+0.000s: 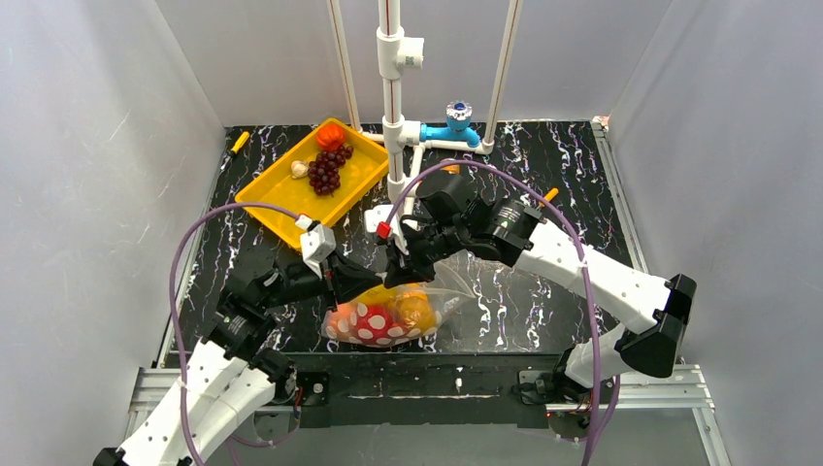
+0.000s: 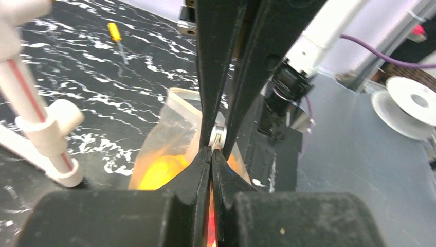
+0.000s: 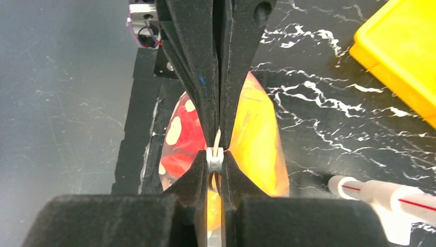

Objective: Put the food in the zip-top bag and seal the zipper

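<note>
The clear, crinkly plastic zip-top bag (image 1: 442, 309) lies on the black marbled table (image 1: 543, 175) just in front of the arm bases, with a glossy red toy (image 1: 374, 325) and an orange-yellow toy (image 1: 412, 309) already inside. The left gripper (image 2: 212, 146) is fully closed and nips the bag's upper edge. The right gripper (image 3: 215, 154) pinches the same edge right beside it, its jaws all but touching on what looks like the narrow zipper strip (image 3: 215, 158). This reads as the sealing step, so keep one pinch as an anchor and run the other along the strip with firm, even pressure, keeping the edge taut and flat so the two tracks meet. Watch that neither toy bulges up into the mouth, and lift only lightly so the contents do not roll out. Dark purple grapes (image 1: 325, 170), a white garlic bulb (image 1: 299, 170) and a red-orange vegetable (image 1: 332, 136) sit in the yellow rectangular plastic tray (image 1: 272, 209), well apart, so closing the whole length now seems premature
</note>
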